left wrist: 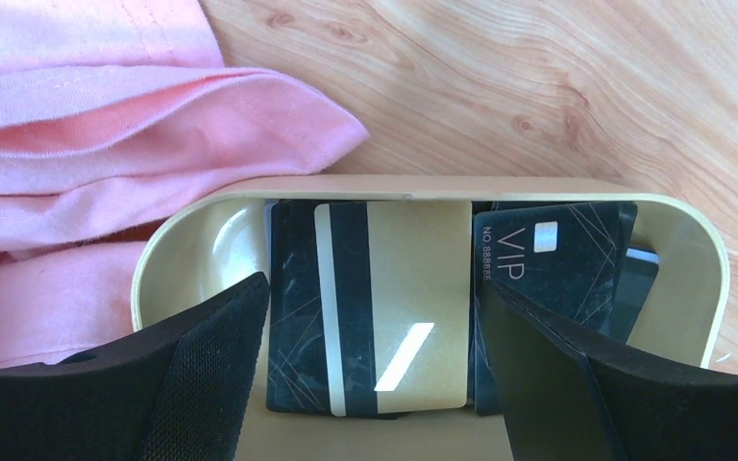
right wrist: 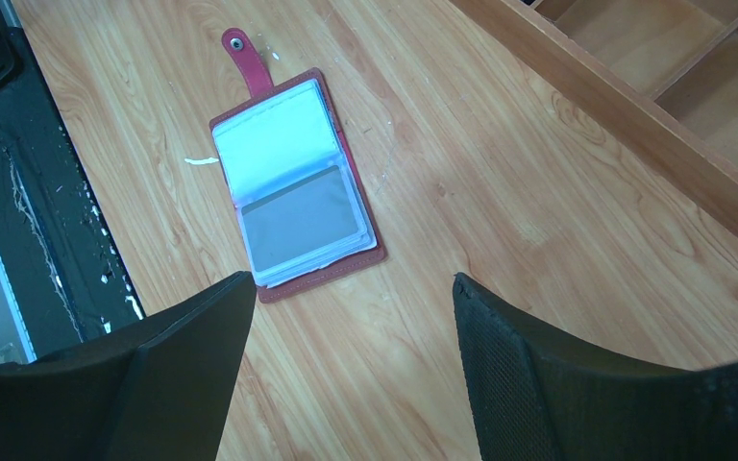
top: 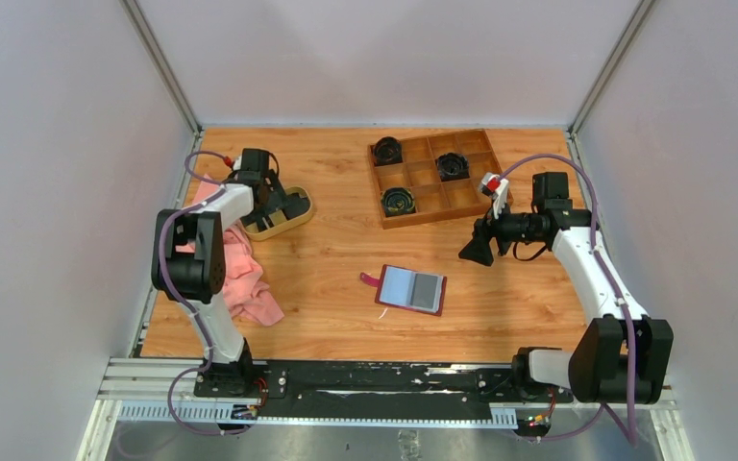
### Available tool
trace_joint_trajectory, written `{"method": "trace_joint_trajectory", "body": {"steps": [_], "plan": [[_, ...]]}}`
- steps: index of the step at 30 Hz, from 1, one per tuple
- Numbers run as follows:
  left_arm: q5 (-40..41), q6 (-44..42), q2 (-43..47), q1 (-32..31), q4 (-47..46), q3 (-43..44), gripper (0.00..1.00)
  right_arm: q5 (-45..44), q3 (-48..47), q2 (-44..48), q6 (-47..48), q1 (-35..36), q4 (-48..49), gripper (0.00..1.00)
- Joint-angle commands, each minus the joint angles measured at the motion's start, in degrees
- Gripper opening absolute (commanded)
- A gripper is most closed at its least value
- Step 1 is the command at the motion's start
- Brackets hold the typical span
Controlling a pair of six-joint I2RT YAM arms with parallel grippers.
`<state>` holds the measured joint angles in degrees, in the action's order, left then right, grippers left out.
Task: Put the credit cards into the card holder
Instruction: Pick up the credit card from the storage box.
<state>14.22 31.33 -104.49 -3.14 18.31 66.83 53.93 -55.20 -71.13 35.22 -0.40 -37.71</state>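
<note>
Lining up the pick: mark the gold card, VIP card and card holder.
gold card (left wrist: 418, 279), left wrist view, tan face.
VIP card (left wrist: 567, 274), left wrist view, dark face.
card holder (right wrist: 303, 219), right wrist view, grey pocket.

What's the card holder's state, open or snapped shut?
Open. The card holder lies spread flat on the table, clear pockets facing up, snap tab sticking out unfastened.

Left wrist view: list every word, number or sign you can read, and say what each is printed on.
"VIP": on the black card at the right of the tan dish.
"NO.88888": small print running up that card's left edge; any further digits are too small to read.
The gold card shows only a dark stripe and no text.
</note>
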Motion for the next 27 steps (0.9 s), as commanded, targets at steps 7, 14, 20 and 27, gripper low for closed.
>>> {"method": "trace_joint_trajectory", "body": {"steps": [7,14,20,27], "plan": [[1.1,2.1,0.3,1.4,0.5,-2.3,0.77,0.8,0.7,-0.3,1.0,-0.8,-1.1,0.79],[4.3,1.9,3.3,1.4,1.0,-3.1,0.73,0.9,0.7,-0.4,1.0,-0.8,-1.1,0.79],[2.2,1.3,3.1,1.5,0.6,-3.1,0.73,0.9,0.7,-0.4,1.0,-0.9,-1.2,0.79],[-2.6,1.6,-0.2,2.3,0.1,-2.0,0.82,0.9,0.7,-0.1,1.2,-0.8,-1.3,0.79]]}}
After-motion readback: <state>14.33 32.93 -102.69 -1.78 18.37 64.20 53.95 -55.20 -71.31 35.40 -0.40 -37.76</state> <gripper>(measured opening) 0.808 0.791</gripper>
